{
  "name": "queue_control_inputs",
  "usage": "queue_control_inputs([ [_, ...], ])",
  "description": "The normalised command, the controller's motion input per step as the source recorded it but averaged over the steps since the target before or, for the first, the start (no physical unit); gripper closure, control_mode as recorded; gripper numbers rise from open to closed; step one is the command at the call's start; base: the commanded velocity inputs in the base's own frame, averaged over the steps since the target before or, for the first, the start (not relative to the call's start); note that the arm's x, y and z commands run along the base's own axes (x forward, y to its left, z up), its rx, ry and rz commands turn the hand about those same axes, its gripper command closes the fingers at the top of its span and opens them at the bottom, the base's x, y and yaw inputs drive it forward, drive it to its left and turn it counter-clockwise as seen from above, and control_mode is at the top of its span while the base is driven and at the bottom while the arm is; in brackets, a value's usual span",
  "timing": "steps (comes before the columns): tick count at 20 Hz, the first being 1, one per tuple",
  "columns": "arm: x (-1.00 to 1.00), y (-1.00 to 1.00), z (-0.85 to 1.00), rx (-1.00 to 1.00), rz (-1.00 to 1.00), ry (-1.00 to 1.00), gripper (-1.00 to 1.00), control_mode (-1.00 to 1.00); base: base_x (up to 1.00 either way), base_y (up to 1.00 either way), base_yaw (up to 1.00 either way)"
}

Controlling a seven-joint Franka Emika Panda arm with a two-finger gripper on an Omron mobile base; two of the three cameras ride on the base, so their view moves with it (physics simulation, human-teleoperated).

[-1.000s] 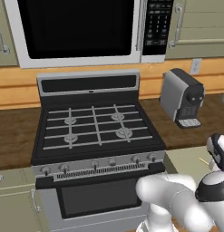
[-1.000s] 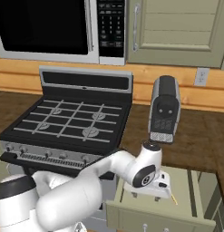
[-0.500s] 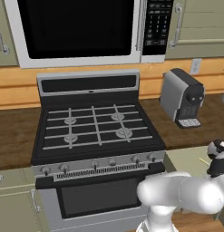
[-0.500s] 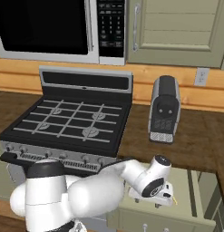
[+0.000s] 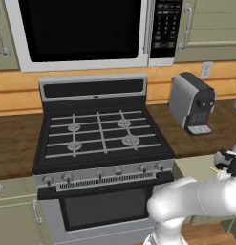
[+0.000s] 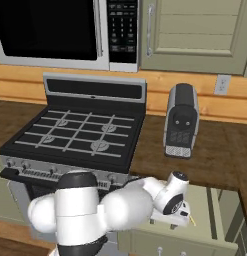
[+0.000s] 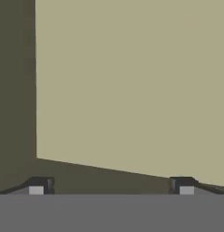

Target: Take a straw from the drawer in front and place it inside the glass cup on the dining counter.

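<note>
Straw [image 6: 193, 218]: thin, pale, likely light, stiff and prone to rolling, lying in open drawer [image 6: 207, 210] at 3 o'clock of end effector [image 6: 173, 224]. End effector spread wide, empty, low inside drawer. Best pinched mid-length, gently.

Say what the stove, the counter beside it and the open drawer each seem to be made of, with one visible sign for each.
Stove: likely brushed steel with grey grates, by its grey sheen.
Counter: looks like dark wood, by its brown plank grain.
Drawer: probably painted wood with a matt finish, by its flat sage-green colour without grain.
</note>
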Motion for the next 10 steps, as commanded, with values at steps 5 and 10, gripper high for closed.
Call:
queue_control_inputs([
  [5,-1.00,-0.02,-0.64,0.02,-0.02,0.00,-1.00,-1.00,0.00,0.00,0.00],
  [10,-0.99,0.00,-0.28,0.00,-0.05,0.05,-1.00,-1.00,0.00,0.00,0.00],
])
